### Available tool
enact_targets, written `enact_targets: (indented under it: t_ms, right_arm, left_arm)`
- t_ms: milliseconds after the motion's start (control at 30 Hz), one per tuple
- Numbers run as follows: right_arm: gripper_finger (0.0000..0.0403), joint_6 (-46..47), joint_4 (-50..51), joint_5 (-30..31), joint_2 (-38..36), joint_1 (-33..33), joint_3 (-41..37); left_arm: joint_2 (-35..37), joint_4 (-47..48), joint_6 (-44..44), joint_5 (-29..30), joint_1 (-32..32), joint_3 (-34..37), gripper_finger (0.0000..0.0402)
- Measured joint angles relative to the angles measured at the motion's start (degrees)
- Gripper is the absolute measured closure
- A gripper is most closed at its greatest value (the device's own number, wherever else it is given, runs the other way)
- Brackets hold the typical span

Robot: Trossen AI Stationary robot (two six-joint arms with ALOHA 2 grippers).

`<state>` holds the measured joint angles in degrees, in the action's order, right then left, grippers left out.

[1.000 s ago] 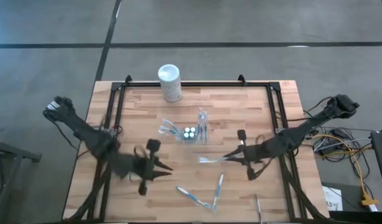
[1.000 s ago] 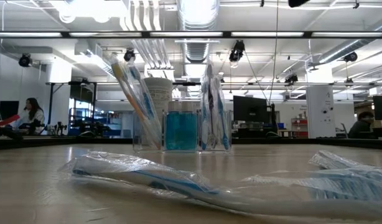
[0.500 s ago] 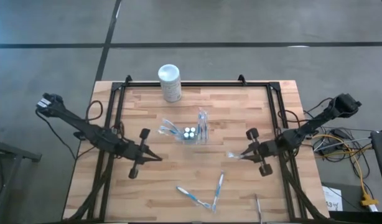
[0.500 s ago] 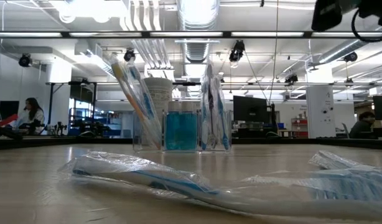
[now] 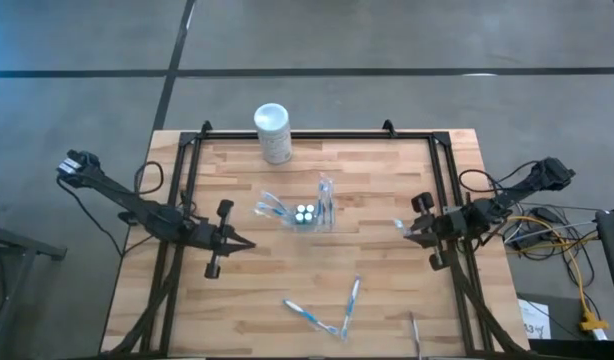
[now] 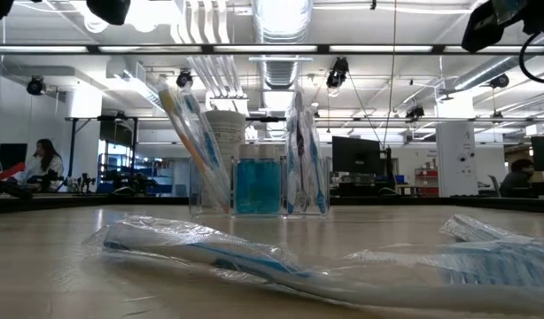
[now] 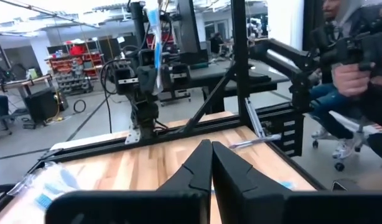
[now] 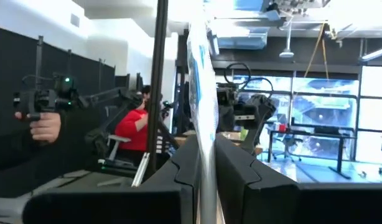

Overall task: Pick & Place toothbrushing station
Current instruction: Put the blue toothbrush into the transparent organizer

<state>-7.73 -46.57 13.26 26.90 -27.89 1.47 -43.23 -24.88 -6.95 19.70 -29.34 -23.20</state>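
High view shows partly filled station [image 5: 305, 213], loose brushes [image 5: 327, 308] on desk [image 5: 387, 290], right tool [image 5: 404, 228] grasping wrapped toothbrush [image 8: 200, 93], left tool [image 5: 249, 244] clenched empty.

toothbrushing station [image 5: 305, 213] | clear plastic holder | upright | table centre | holds wrapped brushes

The table [image 5: 387, 290] is pale striped wood with a black frame. The clear toothbrushing station [image 6: 257, 182] holds something blue, and the canister [image 5: 272, 130] is white, its label perhaps yellow.
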Motion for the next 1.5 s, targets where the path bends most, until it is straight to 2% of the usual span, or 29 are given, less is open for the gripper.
enact_targets:
  t_ms: [267,433,533,733,933,1100,1267,1500]
  right_arm:
    - [0.0374,1.3,19.6,-1.7,-16.1,1.8,0.8]
    - [0.0374,1.8,21.0,-5.6,-22.1,1.8,-1.0]
    - [0.0374,2.7,22.9,-5.6,-22.9,1.8,-1.0]
    - [0.0374,3.0,22.8,-5.6,-21.6,1.8,-1.0]
    - [0.0374,0.9,22.4,-5.6,-20.4,1.8,-1.0]
    - [0.0374,-0.4,21.5,-4.3,-19.6,1.8,-1.0]
    - [0.0374,-1.5,14.7,-1.7,-14.8,2.7,-1.0]
    - [0.0374,-2.4,2.6,-1.3,-3.4,2.8,-0.9]
  left_arm:
    - [0.5,0.9,-0.8,-0.1,0.0,0.2,0.0396]
    - [0.1,0.6,-0.5,-0.1,0.0,1.7,0.0393]
    - [0.1,-2.1,-1.0,-0.1,0.0,3.0,0.0396]
    - [0.1,-4.1,-2.9,0.2,0.0,3.7,0.0392]
    - [0.1,-5.2,0.0,6.8,0.0,3.7,0.0393]
    - [-0.8,-5.3,0.0,7.7,0.0,3.6,0.0390]
    - [-6.2,-11.6,-2.0,5.4,0.3,1.4,0.0392]
    - [-17.1,-14.4,-8.5,4.4,0.9,-7.7,0.0391]
